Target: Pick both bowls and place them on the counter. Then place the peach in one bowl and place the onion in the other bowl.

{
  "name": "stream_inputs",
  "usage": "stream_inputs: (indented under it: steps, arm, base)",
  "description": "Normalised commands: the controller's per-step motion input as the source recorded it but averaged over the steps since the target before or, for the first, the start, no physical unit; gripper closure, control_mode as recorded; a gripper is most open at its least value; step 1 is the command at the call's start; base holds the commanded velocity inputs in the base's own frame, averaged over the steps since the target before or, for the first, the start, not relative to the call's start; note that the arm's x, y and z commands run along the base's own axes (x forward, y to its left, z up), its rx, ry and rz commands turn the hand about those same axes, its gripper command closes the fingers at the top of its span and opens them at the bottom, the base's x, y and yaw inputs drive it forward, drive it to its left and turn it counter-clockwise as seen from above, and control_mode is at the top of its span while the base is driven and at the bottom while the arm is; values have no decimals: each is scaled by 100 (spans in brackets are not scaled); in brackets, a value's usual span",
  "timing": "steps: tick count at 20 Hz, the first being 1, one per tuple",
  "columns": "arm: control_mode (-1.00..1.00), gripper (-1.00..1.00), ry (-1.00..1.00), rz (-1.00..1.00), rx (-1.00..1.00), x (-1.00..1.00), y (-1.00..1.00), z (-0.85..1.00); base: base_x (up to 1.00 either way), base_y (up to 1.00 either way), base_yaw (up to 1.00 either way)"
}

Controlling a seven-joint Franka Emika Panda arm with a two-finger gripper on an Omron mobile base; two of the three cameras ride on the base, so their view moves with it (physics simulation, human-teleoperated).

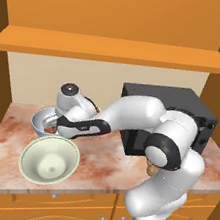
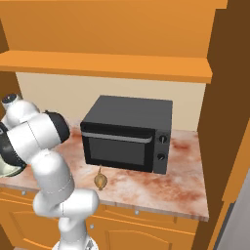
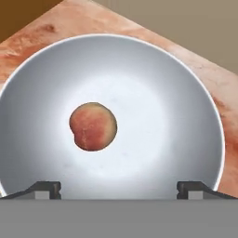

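Observation:
The deep white bowl (image 1: pixel 40 119) with its blue outside stands on the marbled counter (image 1: pixel 103 164) at the back left. The peach (image 3: pixel 93 126) lies loose inside this bowl (image 3: pixel 153 93), left of its middle. My gripper (image 3: pixel 118 188) hangs open just above the bowl's rim, its fingertips (image 3: pixel 46 188) wide apart and touching nothing; in the left base view the gripper (image 1: pixel 54 123) is over the bowl's right side. The wider cream bowl (image 1: pixel 49 160) sits empty near the counter's front edge. The onion (image 2: pixel 100 181) rests on the counter in front of the microwave.
A black microwave (image 2: pixel 127 134) stands at the back of the counter, right of the bowls. An orange wooden shelf (image 1: pixel 117 50) runs overhead. A tall orange cabinet side (image 2: pixel 222 122) closes off the counter's right end.

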Motion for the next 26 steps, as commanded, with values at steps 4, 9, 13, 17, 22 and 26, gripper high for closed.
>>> stream_inputs:
  steps: [4, 9, 13, 17, 22, 26]
  arm:
    - [-100, -100, -9, 0, 10, -39, -30, 59]
    - [-100, -100, -3, 0, 11, -47, -36, 50]
    - [-100, -100, -3, 0, 8, -52, -35, 44]
    - [-100, -100, -6, 0, 7, -59, -37, 43]
    - [-100, -100, -10, 0, 8, -69, -40, 35]
    - [-100, -100, -5, 0, 1, -61, -35, 42]
  base:
    - [0, 0, 0]
    - [0, 0, 0]
    - [0, 0, 0]
    - [0, 0, 0]
    - [0, 0, 0]
    - [0, 0, 0]
